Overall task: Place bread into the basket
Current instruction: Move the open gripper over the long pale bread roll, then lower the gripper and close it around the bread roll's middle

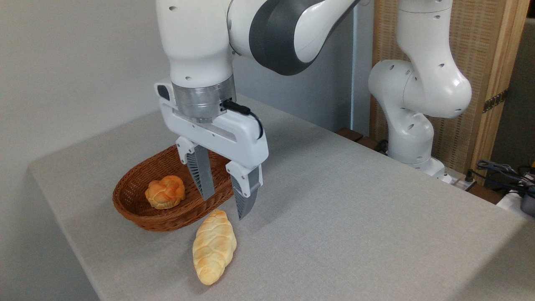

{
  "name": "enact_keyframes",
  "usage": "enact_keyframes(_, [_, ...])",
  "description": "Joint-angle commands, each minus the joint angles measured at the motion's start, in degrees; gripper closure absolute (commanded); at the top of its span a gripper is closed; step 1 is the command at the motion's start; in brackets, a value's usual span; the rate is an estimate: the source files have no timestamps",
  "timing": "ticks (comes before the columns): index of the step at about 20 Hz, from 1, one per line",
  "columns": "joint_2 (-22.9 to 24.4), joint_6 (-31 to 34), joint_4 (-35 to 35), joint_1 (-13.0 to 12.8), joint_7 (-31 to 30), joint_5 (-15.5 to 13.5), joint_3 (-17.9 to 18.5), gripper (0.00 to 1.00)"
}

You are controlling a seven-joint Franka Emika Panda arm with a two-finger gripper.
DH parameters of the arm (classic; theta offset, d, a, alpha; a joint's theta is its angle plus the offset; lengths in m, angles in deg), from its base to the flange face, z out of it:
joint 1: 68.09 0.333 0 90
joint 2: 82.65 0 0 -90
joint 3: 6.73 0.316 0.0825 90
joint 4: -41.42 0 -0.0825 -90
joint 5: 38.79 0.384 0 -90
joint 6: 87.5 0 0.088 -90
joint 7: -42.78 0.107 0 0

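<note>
One loaf is already in the basket (129, 205), but it is the wrong one: a small round orange-brown bun (165, 192) sits on the weave toward the basket's left end. The bread (214, 246) the task names — the long pale braided loaf — lies flat on the table (355, 217), just outside the basket's near rim and close to the table's front edge, its upper tip nearly touching the wicker. The gripper (223, 207) hangs above that tip and the basket's right end, jaws spread apart and holding nothing; neither finger touches the loaf. By my reading nothing of the task proper is done — the descent, the grasp, the lift and the short carry over the rim all remain.
</note>
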Motion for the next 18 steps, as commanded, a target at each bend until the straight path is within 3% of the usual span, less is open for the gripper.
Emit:
enact_keyframes(1, [-2.95, -7.46, -5.08, -0.23, -19.22, -3.26, 1.12, 0.00])
enact_keyframes(3, [-2.97, -11.78, -6.34, -0.14, -24.51, -3.70, 1.74, 0.00])
enact_keyframes(5, [-2.88, -13.98, -6.16, -0.05, -29.09, -6.76, 1.92, 0.00])
enact_keyframes(8, [-3.06, -15.84, -6.33, 0.03, -29.63, -7.66, 1.83, 0.00])
enact_keyframes(15, [-3.49, -15.84, -6.95, -0.40, -28.93, -6.60, 0.69, 0.00])
enact_keyframes(18, [-5.25, -15.93, -7.04, -0.32, -27.88, -3.71, -0.37, 0.00])
